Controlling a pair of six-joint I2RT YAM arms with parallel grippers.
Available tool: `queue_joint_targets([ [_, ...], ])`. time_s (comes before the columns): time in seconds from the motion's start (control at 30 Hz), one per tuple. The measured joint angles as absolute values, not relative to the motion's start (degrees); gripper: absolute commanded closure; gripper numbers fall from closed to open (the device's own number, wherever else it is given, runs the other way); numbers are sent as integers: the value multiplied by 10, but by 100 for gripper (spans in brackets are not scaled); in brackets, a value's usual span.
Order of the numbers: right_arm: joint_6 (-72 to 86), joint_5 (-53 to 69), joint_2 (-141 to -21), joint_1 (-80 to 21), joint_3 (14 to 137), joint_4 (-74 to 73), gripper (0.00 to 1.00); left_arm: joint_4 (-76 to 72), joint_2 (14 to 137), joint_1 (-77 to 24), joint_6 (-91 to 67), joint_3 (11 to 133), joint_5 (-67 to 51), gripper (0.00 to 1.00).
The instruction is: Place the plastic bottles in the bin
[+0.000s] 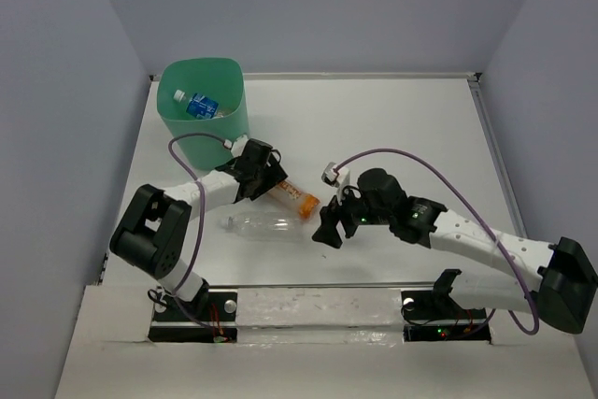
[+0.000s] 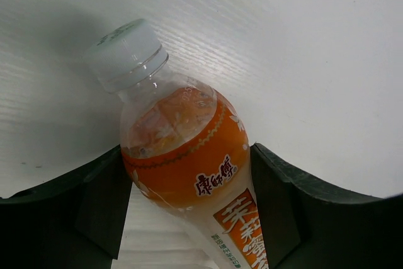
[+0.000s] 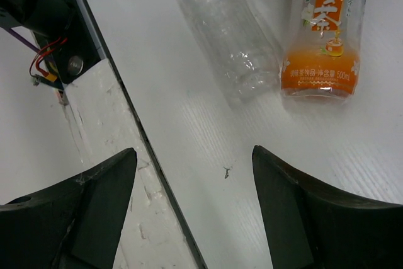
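Three bottles show in all. Two lie on the bench (image 1: pixel 392 128): one orange-labelled bottle (image 1: pixel 299 199) and one clear bottle (image 1: pixel 257 224). One blue-labelled bottle (image 1: pixel 199 105) sits inside the one mint-green bin (image 1: pixel 201 70); whether it holds more cannot be told. There are two arms with one claw each, the left claw (image 1: pixel 277 182) and the right claw (image 1: pixel 329 231).

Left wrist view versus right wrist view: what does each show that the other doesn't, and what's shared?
Only the left wrist: the white cap and neck of the orange bottle, flanked by the fingers of the left gripper; grip unclear. Only the right wrist: the clear bottle, the front edge of the table with wiring, and the open, empty right gripper. Both: that orange bottle lying on the white table.
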State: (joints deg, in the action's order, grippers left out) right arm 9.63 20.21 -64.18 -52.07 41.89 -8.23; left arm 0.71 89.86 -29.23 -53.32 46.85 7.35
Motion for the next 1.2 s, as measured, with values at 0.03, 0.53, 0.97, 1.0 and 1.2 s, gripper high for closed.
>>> queue_joint_targets([
  [0.03,94,199,-644,-522,424,-90,21,4,898,-293,-530,469,73,47],
  [0.53,100,183,-500,-527,484,-203,21,25,788,-312,-437,745,49,54],
  [0.97,33,139,-803,-570,644,-214,11,96,740,-70,-361,921,112,54],
  [1.0,17,129,-838,-578,672,-213,7,101,742,-60,-355,921,119,54],
  [1.2,-60,87,-997,-610,806,-227,4,110,777,-12,-307,921,216,53],
])
